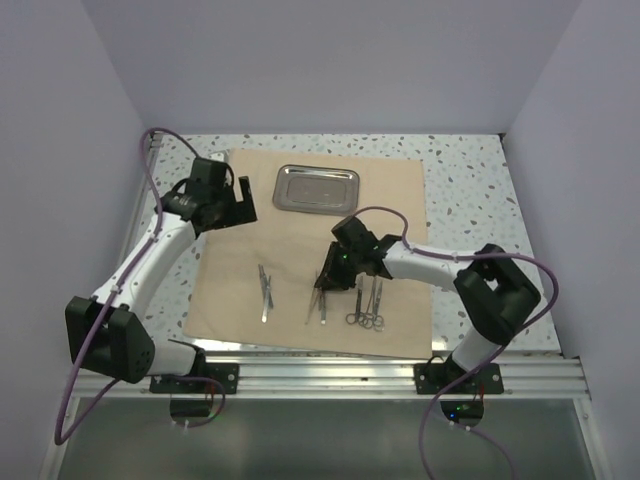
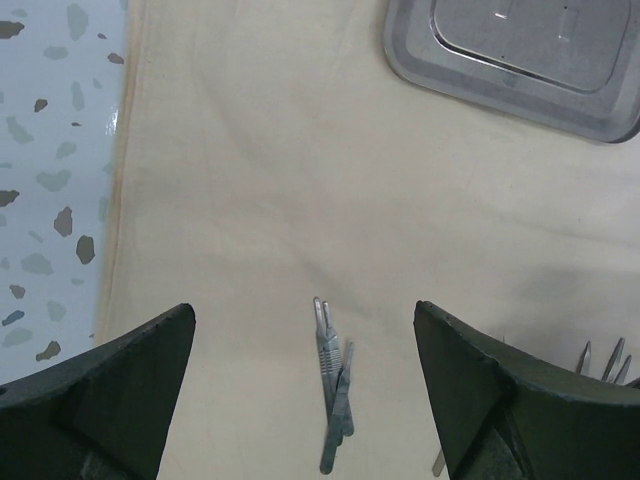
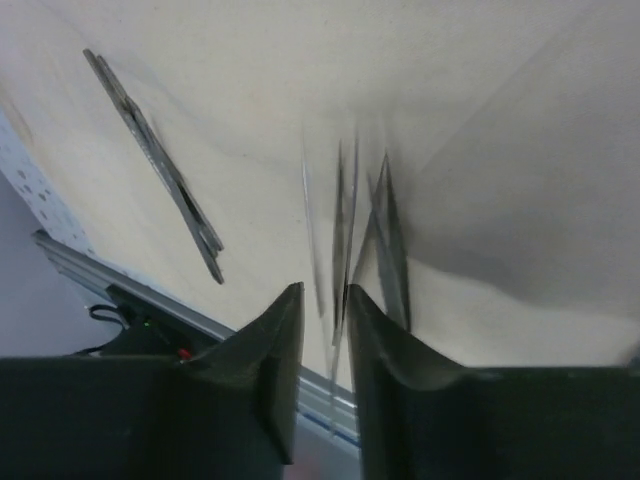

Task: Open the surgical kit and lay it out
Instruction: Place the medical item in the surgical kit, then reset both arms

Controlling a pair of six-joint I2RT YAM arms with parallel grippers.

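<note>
The tan cloth wrap [image 1: 300, 240] lies spread flat, with the shiny steel tray [image 1: 317, 187] at its back. Two scalpels [image 1: 265, 292], tweezers [image 1: 319, 300] and ring-handled scissors [image 1: 366, 305] lie in a row near the front. My left gripper [image 1: 235, 210] is open and empty, hovering over the cloth's back left; its view shows the scalpels [image 2: 335, 385] between its fingers and the tray [image 2: 520, 50]. My right gripper [image 1: 335, 278] is down over the tweezers. In its view the jaws [image 3: 325, 290] stand narrow around a thin blurred silver tweezer [image 3: 345, 230], scalpels [image 3: 160, 165] to the left.
The speckled tabletop [image 1: 470, 190] shows round the cloth. The aluminium rail [image 1: 330, 365] runs along the near edge, just below the cloth's front hem, and also shows in the right wrist view [image 3: 80, 265]. Purple walls close in on both sides.
</note>
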